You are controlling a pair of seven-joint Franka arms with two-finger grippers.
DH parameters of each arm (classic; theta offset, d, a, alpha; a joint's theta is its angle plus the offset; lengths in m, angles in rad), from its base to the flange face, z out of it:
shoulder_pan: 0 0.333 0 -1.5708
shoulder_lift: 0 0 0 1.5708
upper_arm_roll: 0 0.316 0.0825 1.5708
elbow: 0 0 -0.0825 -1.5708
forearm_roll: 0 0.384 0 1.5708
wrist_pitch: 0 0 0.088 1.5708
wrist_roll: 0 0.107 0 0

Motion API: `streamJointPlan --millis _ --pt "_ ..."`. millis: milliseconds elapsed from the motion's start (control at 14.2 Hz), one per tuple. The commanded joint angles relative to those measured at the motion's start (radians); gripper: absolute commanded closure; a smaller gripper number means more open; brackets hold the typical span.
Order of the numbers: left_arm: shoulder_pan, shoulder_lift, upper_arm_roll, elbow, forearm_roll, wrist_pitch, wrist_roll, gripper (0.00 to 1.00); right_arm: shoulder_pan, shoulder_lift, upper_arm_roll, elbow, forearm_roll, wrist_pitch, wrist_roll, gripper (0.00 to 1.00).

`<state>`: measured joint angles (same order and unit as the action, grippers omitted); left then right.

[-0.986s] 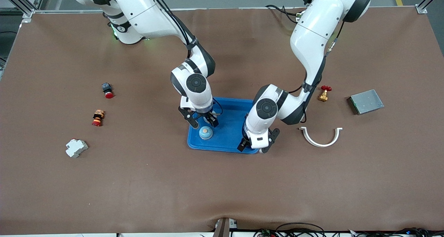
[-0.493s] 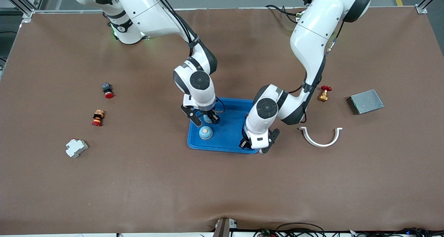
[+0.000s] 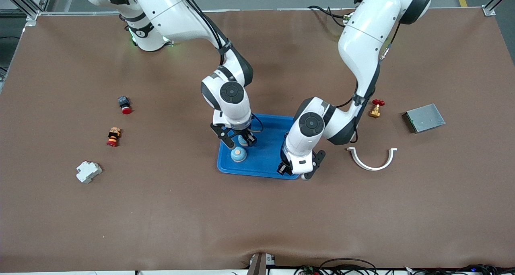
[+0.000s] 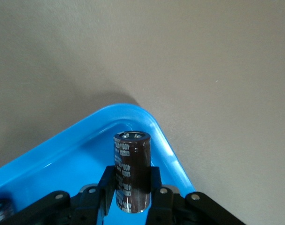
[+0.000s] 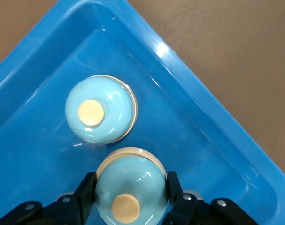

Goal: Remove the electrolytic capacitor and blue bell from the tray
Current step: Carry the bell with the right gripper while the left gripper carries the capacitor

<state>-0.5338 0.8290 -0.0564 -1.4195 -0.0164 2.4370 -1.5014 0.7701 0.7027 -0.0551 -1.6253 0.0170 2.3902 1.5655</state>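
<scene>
Blue glossy plastic forms the shallow tray (image 3: pixel 268 156) with rounded corners, set on the brown matte table (image 3: pixel 257 218). A dark brown cylindrical capacitor (image 4: pixel 131 171), printed with pale lettering and capped in metal, is clamped upright between the fingers of the left gripper (image 4: pixel 131 197) at a tray corner; in the front view this left gripper (image 3: pixel 295 169) stands at the tray's corner nearest the camera, toward the left arm's end. Two domed light-blue bells with cream buttons are seen in the right wrist view: one bell (image 5: pixel 129 194) is grasped by the right gripper (image 5: pixel 129 199) just above the tray floor, and a second bell (image 5: pixel 101 108) rests on the tray just beside it. In the front view the right gripper (image 3: pixel 240 140) is over the tray, beside the resting bell (image 3: pixel 238 154).

Compared with a second ago, both grippers have closed from a spread stance, and the right gripper has shifted slightly toward the tray's middle.

Both arms are bent steeply downward, wrists pointing at the tray.
</scene>
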Motion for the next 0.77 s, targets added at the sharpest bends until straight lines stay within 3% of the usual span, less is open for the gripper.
streamJointPlan --millis 0,141,282,493,704 --pt "0.018 -0.071 0.006 -0.004 0.022 -0.087 -0.017 0.9 -0.038 -0.101 0.008 -0.014 -0.002 -0.135 -0.086 1.0" --pt "0.057 -0.125 0.001 -0.004 0.026 -0.151 0.025 0.9 -0.078 -0.175 0.009 -0.062 0.003 -0.172 -0.18 1.0" --pt "0.087 -0.184 0.0 -0.004 0.019 -0.295 0.143 0.91 -0.123 -0.274 0.009 -0.157 0.041 -0.167 -0.301 1.0" --pt "0.158 -0.27 -0.006 -0.009 0.007 -0.481 0.387 0.91 -0.202 -0.466 0.009 -0.353 0.067 -0.167 -0.494 1.0" --pt "0.196 -0.324 -0.006 -0.031 0.006 -0.578 0.547 0.91 -0.299 -0.616 0.008 -0.548 0.067 -0.158 -0.695 1.0"
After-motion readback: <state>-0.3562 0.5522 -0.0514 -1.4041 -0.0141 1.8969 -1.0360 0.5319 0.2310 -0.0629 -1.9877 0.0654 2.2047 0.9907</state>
